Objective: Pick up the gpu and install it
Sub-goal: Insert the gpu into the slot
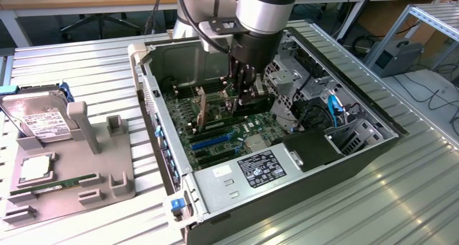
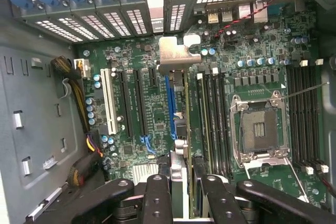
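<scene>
Reaching down into the open grey computer case, the black two-fingered gripper holds the gpu, a thin flat card with a silvery metal end bracket, edge-on between its partly closed jaws. Card stands upright over the green motherboard, beside the blue expansion slot. Bracket end points toward the case's perforated rear slot covers.

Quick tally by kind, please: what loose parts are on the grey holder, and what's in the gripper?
Hard drive, on the grey holder: 1
Square silver chip, on the holder: 1
Green memory stick, on the holder: 1
gpu, held in the gripper: 1
Total: 4
</scene>
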`<action>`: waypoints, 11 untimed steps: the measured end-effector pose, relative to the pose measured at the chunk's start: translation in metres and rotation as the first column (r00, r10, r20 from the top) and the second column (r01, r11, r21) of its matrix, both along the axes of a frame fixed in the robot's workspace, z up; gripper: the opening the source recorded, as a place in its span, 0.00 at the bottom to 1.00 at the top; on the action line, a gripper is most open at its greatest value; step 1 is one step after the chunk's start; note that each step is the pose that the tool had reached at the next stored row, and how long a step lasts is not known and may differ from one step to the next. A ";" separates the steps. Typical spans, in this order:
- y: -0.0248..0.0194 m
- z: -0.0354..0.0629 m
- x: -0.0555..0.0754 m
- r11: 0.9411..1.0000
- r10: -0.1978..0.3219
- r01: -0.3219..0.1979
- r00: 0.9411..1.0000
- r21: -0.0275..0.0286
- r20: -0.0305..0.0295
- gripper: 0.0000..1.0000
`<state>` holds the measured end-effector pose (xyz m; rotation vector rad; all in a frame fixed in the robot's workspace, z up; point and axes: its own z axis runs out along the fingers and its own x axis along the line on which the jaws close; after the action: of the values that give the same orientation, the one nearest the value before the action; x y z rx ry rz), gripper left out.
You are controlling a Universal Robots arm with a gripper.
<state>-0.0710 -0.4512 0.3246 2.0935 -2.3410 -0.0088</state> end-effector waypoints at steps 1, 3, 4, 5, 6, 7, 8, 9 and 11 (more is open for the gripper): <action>-0.0002 0.0000 0.000 1.000 0.000 0.000 1.000 0.000 0.000 0.27; -0.0007 -0.0001 0.000 1.000 0.000 0.000 1.000 0.000 0.000 0.27; -0.0009 -0.0001 0.000 1.000 0.000 0.000 1.000 0.000 0.000 0.27; -0.0012 -0.0002 0.000 1.000 0.000 0.000 1.000 0.000 0.000 0.27; -0.0014 -0.0002 -0.001 1.000 0.000 0.000 1.000 0.000 0.000 0.27; -0.0016 -0.0003 -0.001 1.000 0.000 0.000 1.000 0.000 0.000 0.27; -0.0019 -0.0003 -0.001 1.000 0.000 0.000 1.000 0.000 0.000 0.27; -0.0021 -0.0003 -0.001 1.000 0.000 0.000 1.000 0.000 0.000 0.27; -0.0025 -0.0004 -0.001 1.000 0.000 0.000 1.000 0.000 0.000 0.27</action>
<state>-0.0719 -0.4537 0.3242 2.0934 -2.3411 -0.0088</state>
